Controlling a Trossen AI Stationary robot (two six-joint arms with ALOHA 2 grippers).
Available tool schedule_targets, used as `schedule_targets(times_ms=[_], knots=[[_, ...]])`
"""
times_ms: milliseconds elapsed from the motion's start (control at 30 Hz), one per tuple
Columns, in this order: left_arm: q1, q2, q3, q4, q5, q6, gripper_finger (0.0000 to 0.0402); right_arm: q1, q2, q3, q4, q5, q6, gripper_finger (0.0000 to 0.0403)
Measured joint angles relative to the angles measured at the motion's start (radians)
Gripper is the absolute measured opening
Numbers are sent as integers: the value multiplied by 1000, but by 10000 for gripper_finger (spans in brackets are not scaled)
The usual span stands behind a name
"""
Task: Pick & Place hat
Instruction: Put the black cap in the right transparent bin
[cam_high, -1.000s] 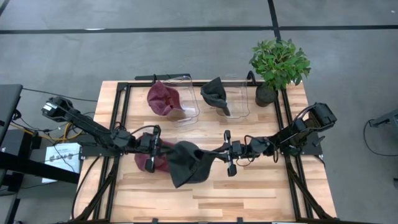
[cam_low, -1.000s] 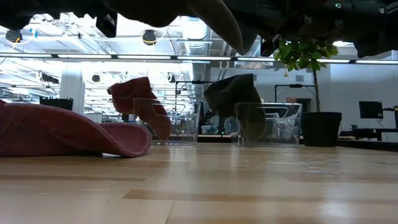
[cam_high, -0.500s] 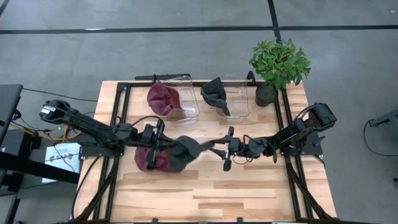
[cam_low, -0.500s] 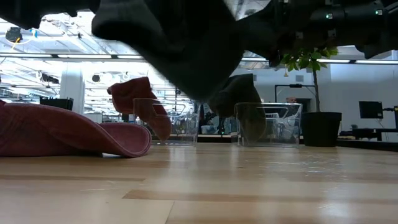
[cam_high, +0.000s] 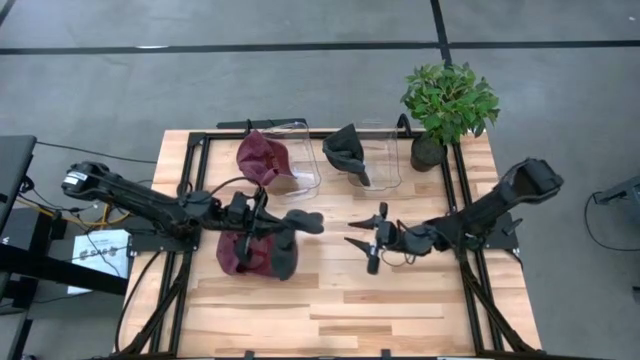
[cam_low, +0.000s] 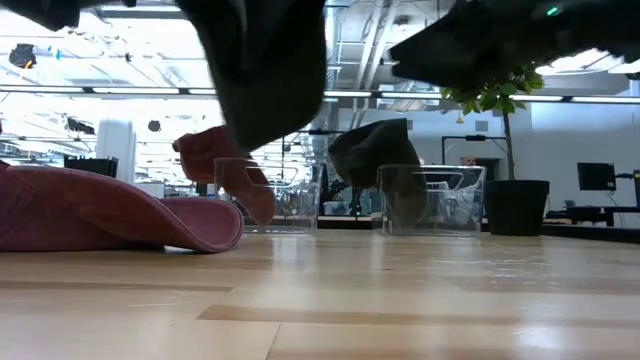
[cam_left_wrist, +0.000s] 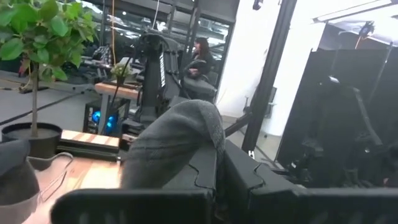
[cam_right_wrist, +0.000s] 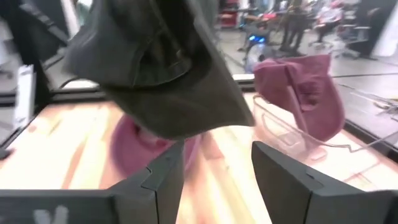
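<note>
Four hats showed: two dark grey, two maroon. The dark grey hat (cam_high: 285, 240) hung near the worktop's middle, pinched in the fully closed left gripper (cam_high: 262, 218), its brim pointing toward the right edge, its crown drooping over the maroon hat (cam_high: 240, 255) lying flat. The right gripper (cam_high: 366, 238), fingers apart and empty, hovered just beside. One hat sat in each of two clear bins (cam_high: 300, 165) at the far edge; their walls were hard to trace.

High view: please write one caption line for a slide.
Left gripper holds the dark hat above a maroon hat; right gripper open.
</note>
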Motion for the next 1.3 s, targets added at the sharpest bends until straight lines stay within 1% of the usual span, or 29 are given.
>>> schedule_targets(times_ms=[167, 367, 500, 600, 733, 833, 900, 933, 1033, 1100, 1167, 1300], knots=[[17, 8, 110, -117, -2, 0, 10, 80, -156, 0, -231, 24, 44, 156], [85, 31, 236, -153, -2, 0, 10, 157, -309, 0, -477, 48, 163, 130], [158, 96, 323, -158, -2, -30, 10, 201, -366, 0, -566, 59, 211, 113], [218, 174, 398, -172, 19, -63, 10, 233, -373, 0, -594, 101, 213, 101], [300, 282, 525, -217, 121, -130, 10, 272, -368, 0, -643, 175, 206, 76], [354, 362, 635, -225, 188, -179, 10, 300, -362, -1, -665, 207, 205, 43], [383, 403, 711, -239, 214, -190, 10, 317, -363, 0, -671, 206, 205, 16], [395, 425, 753, -243, 217, -190, 10, 326, -363, 0, -679, 206, 204, 8], [427, 477, 861, -270, 219, -191, 10, 350, -363, 0, -681, 207, 205, 10], [446, 511, 911, -279, 218, -191, 10, 365, -362, -1, -683, 212, 205, 9], [465, 541, 951, -282, 217, -209, 10, 380, -362, 0, -685, 227, 204, 3], [505, 602, 1016, -275, 215, -253, 10, 401, -362, 0, -688, 229, 203, 3]])
